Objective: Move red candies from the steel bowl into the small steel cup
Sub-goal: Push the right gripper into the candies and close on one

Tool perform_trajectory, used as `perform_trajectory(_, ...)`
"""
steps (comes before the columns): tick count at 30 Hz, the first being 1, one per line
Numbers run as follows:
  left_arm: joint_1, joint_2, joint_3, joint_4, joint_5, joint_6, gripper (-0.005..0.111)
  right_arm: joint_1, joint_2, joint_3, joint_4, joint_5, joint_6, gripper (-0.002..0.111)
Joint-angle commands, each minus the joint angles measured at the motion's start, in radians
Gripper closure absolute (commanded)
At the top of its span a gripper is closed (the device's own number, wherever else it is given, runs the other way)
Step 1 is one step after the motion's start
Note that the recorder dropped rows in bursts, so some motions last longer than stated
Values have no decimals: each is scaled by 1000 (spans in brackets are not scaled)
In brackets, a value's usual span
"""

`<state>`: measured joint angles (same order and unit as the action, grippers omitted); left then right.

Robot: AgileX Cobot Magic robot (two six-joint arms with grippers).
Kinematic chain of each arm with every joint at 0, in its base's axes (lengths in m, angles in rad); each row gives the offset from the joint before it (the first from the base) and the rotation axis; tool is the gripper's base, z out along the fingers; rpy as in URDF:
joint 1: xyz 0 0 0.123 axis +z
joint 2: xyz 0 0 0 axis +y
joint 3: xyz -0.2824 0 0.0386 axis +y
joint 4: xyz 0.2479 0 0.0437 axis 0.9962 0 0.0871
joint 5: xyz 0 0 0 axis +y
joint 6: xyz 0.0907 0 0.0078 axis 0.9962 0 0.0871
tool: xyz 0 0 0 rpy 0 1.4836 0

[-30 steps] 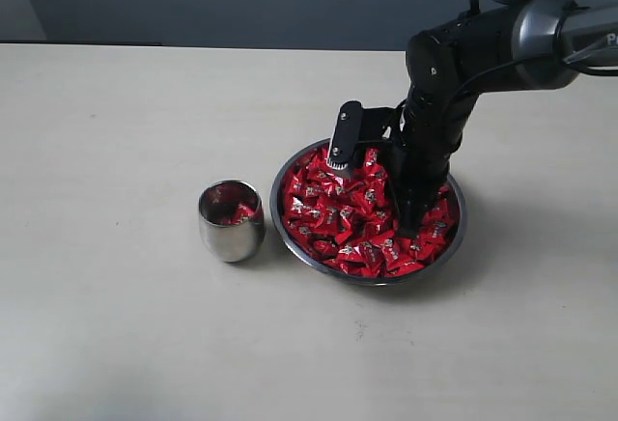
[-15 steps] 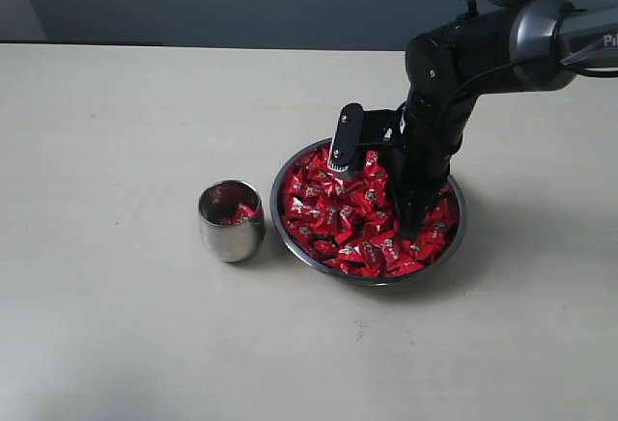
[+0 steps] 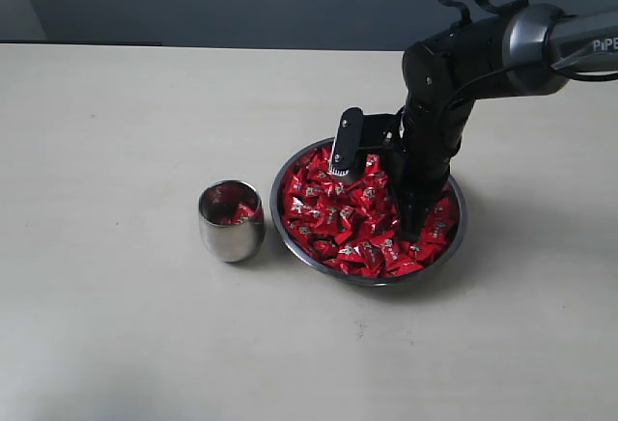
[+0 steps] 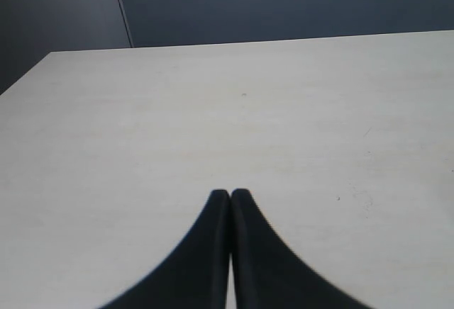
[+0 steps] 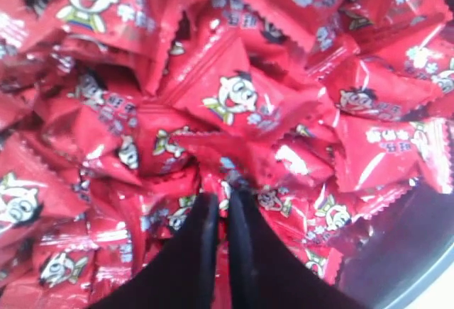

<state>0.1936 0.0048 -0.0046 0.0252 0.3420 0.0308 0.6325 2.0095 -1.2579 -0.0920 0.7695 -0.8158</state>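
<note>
Pale, matte counter (image 3: 126, 324) carries everything, and the steel bowl (image 3: 274, 199) sits near its middle. Above the bowl, the black right arm (image 3: 439, 93) comes in from the bowl's right and bends steeply down into it, its lower end sunk among the contents on the bowl's right half.

Red candies (image 3: 338, 213) fill the bowl nearly to the rim in a loose heap of crinkled, shiny wrappers. In the right wrist view each wrapper bears a small cartoon face and pale print, and a strip of the bowl's grey wall shows at one edge of the heap.

Just to the bowl's left, close but apart from it, stands the small steel cup (image 3: 232, 233), upright, with a few red candies inside.

Inside the bowl, the right hand (image 5: 225, 197) has its two dark fingers drawn nearly together, tips pressed into the pile; whether a wrapper is pinched between them cannot be told.

Away from the bowl, the left hand (image 4: 230, 194) is closed, fingers touching, over bare counter.
</note>
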Motion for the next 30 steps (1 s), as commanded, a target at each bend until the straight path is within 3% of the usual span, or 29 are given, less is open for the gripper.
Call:
perform_trajectory(1,-7,-5,5,2,-8,-1,106,-4,4,-5,-16,4,6,109)
perform_trajectory(30,-7,-5,5,2,-8,-1,106,-4,-128,-5,-92,-33,112,109)
